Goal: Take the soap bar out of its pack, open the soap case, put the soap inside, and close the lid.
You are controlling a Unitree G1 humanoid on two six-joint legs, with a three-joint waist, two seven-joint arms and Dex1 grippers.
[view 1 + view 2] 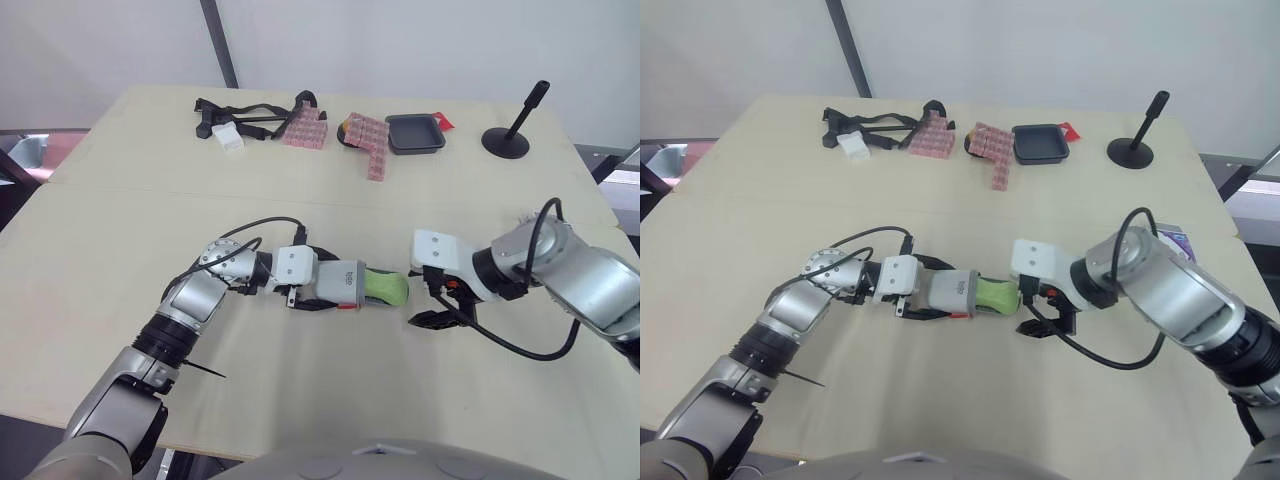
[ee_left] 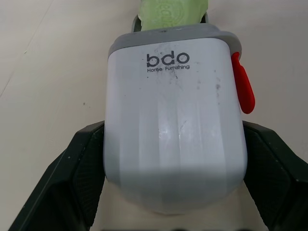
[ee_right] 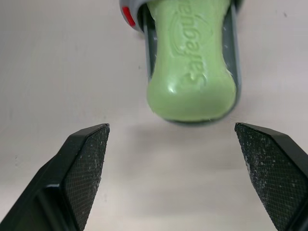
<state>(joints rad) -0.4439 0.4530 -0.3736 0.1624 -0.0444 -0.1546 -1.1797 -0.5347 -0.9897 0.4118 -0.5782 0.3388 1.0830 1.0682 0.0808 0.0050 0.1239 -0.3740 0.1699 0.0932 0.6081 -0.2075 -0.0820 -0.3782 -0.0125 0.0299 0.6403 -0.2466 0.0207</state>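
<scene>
The left gripper (image 2: 175, 161) pinched the soap case (image 1: 338, 283) (soap (image 3: 192, 62) sticking out); the right gripper (image 3: 173, 159) gaped empty beside that case

Soap bar (image 3: 192, 72): its far end sits inside the soap case (image 2: 173, 96); I cannot tell how deep. The embossed name is cut by the view's edge.
Soap case: its underside lies hidden against the surface (image 1: 120, 260).
My left claw (image 2: 173, 139): the pads are covered by the case walls they press, and the finger bases run off the edge.
My right claw (image 3: 171, 132): the finger bases are cut off.
Red tab (image 2: 242, 86): partly behind the case's side, kind unclear.
Pink patterned packs (image 1: 305, 128): too small to read.
White piece (image 1: 228, 138): among black straps (image 1: 245, 115), unidentifiable.
Printed item (image 1: 1175, 243): mostly behind my right arm.
</scene>
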